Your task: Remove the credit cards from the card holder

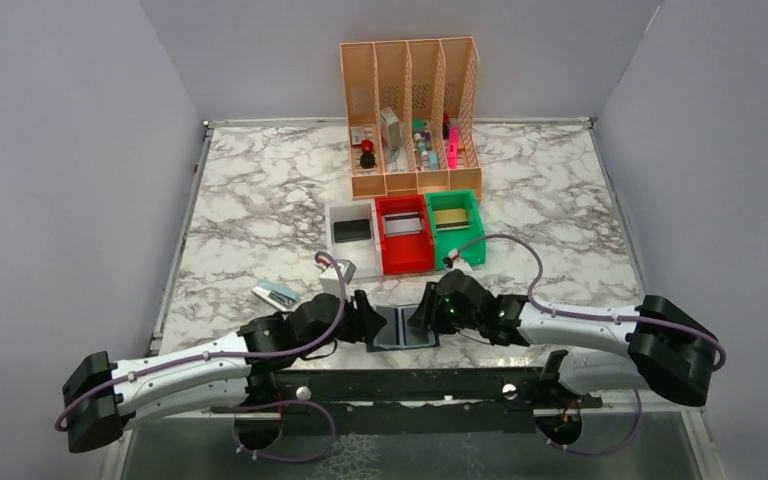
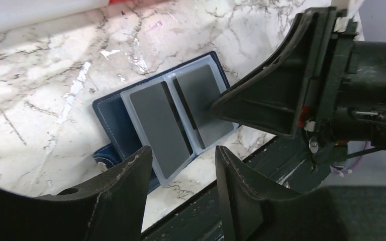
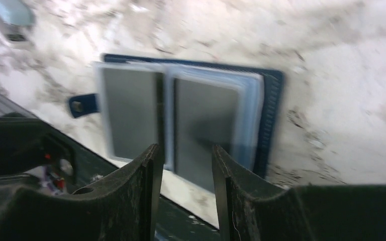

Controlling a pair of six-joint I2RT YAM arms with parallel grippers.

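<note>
The card holder [image 1: 407,328] lies open and flat at the table's near edge, between my two grippers. Its navy cover and two greyish pockets show in the left wrist view [image 2: 156,120] and, blurred, in the right wrist view [image 3: 130,110]. I cannot tell whether a card is inside. My left gripper [image 1: 368,318] is open above the holder's near left edge [image 2: 183,160]. My right gripper [image 1: 422,315] is open [image 3: 183,155], with one fingertip [image 2: 218,104] above the right pocket. A black card [image 1: 352,230], a silver-grey card [image 1: 404,225] and a gold card [image 1: 450,217] lie in the bins.
The white bin [image 1: 334,222], red bin [image 1: 405,258] and green bin [image 1: 460,245] stand in a row behind the holder. The tall orange file rack [image 1: 412,70] is behind them. A small stapler [image 1: 275,294] lies to the left. The dark mounting rail [image 1: 410,385] runs just in front.
</note>
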